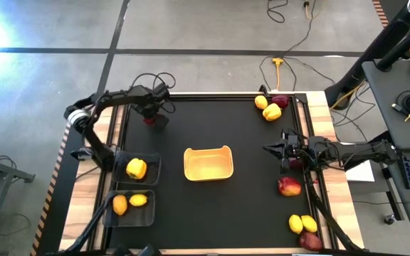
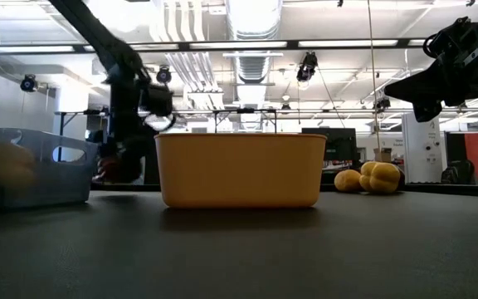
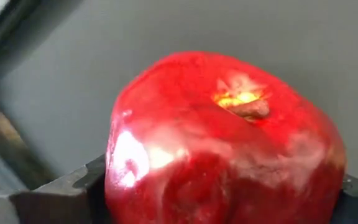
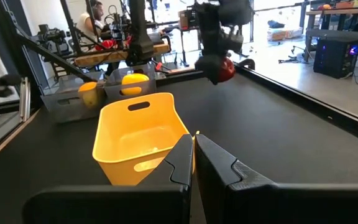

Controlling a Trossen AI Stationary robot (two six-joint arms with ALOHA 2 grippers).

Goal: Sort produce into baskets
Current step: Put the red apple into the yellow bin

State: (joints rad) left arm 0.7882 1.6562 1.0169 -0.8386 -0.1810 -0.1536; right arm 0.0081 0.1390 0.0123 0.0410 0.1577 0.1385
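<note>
Beyond the yellow tray (image 1: 208, 164), toward the far left corner of the mat: my left gripper (image 1: 150, 118), its fingers either side of a red apple (image 3: 222, 140). The wrist view shows the fruit filling the gap, dark finger edges flanking it low on both flanks; I cannot tell whether they press it yet or merely bracket it.

Right of the tray: my right gripper (image 4: 193, 155), fingers pressed together, holding nothing, waiting above the mat.

Left of the tray: two dark bins, the farther bin (image 1: 155, 161) with one yellow pepper (image 1: 136, 168), the nearer bin (image 1: 150, 215) with a mango and a lemon. The tray itself holds nothing.

Right of the tray, loose: a far cluster of yellow and red pieces (image 1: 272, 107), one red piece (image 1: 288, 186) near my right arm, a near cluster (image 1: 304, 230).

Handling note, my judgement: the apple is glossy and rounded, so I close squarely across its widest part and confirm it rises with the fingers before travelling. Reds have no bin yet; the tray looks the likely home. I carry high over its rim and release low.
</note>
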